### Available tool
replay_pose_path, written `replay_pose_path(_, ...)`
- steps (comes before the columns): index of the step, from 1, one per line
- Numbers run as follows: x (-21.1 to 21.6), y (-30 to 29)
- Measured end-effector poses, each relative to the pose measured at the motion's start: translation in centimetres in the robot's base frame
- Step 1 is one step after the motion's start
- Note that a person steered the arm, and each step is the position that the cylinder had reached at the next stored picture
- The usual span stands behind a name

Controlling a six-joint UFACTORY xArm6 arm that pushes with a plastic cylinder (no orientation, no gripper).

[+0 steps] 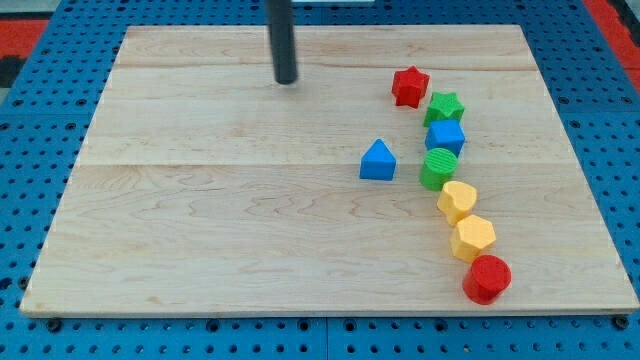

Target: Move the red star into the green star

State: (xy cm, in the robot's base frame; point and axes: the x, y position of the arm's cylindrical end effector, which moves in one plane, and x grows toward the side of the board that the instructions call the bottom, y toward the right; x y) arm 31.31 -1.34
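The red star [410, 86] lies on the wooden board at the view's upper right. The green star [444, 105] lies just below and to the right of it, the two nearly touching. My tip [287, 80] is the lower end of the dark rod, at the view's top centre. It stands well to the left of the red star, apart from every block.
Below the green star runs a curved row: a blue cube [446, 136], a green cylinder [438, 168], a yellow heart [457, 201], a yellow hexagon [473, 238] and a red cylinder [487, 278]. A blue triangle [377, 160] lies to the row's left. The board [200, 230] rests on blue pegboard.
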Motion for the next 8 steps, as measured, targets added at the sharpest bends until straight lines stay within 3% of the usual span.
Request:
replay_pose_path(1, -0.2, 12.6)
replay_pose_path(2, -0.2, 13.5)
replay_pose_path(3, -3.5, 7.3)
replay_pose_path(4, -7.0, 15.7)
replay_pose_path(5, -4.8, 28.4)
replay_pose_path(6, 1.0, 26.0)
replay_pose_path(7, 1.7, 19.6)
replay_pose_path(8, 2.0, 21.6)
